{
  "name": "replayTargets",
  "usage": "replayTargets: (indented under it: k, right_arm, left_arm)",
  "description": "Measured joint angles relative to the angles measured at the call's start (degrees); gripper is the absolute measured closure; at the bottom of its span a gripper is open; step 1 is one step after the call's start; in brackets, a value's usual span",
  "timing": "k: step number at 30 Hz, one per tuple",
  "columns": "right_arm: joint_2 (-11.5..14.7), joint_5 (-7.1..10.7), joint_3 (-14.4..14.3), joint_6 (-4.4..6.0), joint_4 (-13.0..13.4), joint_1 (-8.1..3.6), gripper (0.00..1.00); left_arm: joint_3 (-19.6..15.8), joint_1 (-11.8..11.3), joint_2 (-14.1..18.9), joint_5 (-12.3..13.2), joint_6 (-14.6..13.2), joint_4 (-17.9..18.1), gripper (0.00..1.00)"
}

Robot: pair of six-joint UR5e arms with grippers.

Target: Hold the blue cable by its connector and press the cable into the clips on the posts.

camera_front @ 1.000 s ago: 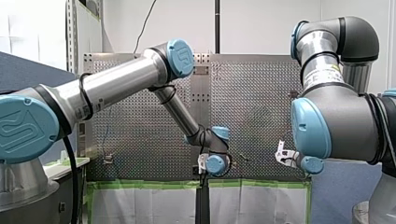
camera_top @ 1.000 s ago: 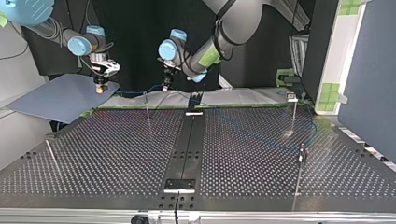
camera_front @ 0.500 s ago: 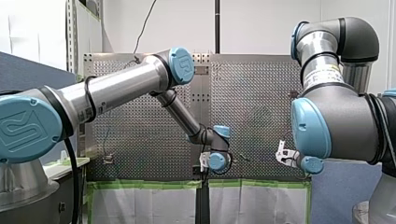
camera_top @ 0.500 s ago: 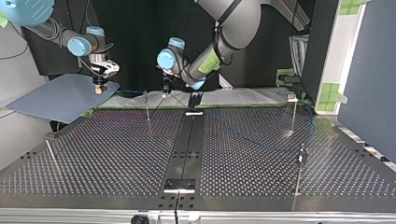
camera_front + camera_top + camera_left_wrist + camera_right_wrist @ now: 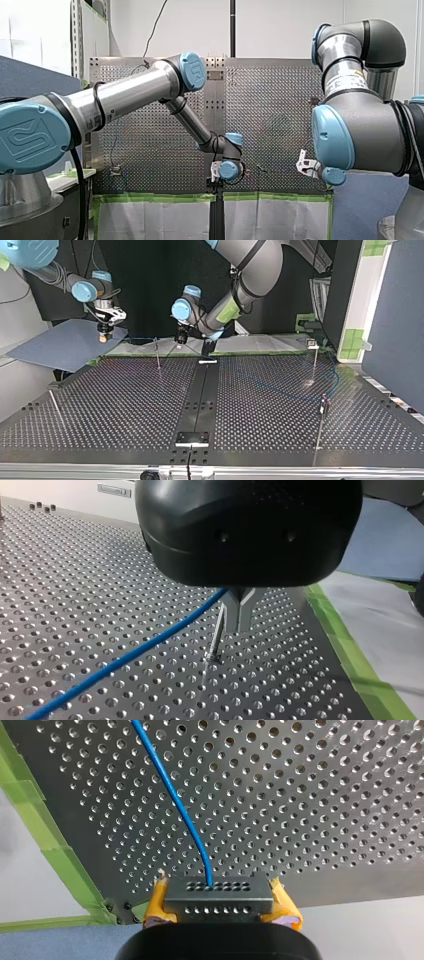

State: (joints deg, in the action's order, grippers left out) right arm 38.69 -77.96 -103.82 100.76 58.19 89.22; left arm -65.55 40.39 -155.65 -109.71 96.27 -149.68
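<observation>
- Sheet, blue, lies flat at top view's far left, past the corner of the perforated table.
- right gripper hangs over that sheet's edge, just beyond the table's far edge.
- right wrist view: its yellow pads clamp the grey connector from both sides, jaws set to the block's width.
- blue cable leaves the connector's middle and runs out above the table's holes, away from the gripper.
- top view: the cable stretches through the air along the far edge, from right gripper across to left gripper.
- thin post stands upright between the two grippers, nearer the left one.
- left gripper, black body, points down just to the right of that post in top view.
- left wrist view: metal fingers drawn narrow, closed on the cable at their root; the cable slopes off sideways toward the table.
- thin post is just beside those fingers; the cable crosses its top end; clipped in or not, cannot tell.
- green tape lines the table edge beside left gripper.
- second post and third post stand at top view's right, well apart from both grippers; faint blue slack lies on the table near them.
</observation>
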Motion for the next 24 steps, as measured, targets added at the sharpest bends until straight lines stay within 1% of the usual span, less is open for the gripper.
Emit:
replayTargets:
  k: [6,11,14,16,24]
  right_arm:
    - [-1.36,0.30,1.17,-0.47,-0.16,0.26,1.00]
    - [-1.65,0.43,2.04,-0.68,-0.46,0.53,1.00]
    - [-1.75,0.45,2.46,-0.63,-0.53,0.61,1.00]
    - [-1.78,0.42,2.72,-0.55,-0.55,0.63,1.00]
    - [-1.97,0.26,4.16,-0.28,-0.68,0.64,1.00]
  left_arm:
    - [1.10,-0.02,-0.49,1.92,1.45,-0.19,1.00]
    - [3.76,-0.22,-3.02,2.90,2.41,-2.40,1.00]
    - [5.66,-0.44,-4.63,3.25,3.09,-3.65,1.00]
    - [6.69,-0.60,-5.11,3.34,3.29,-4.02,1.00]
    - [10.43,-1.54,-5.47,3.46,3.48,-5.29,1.00]
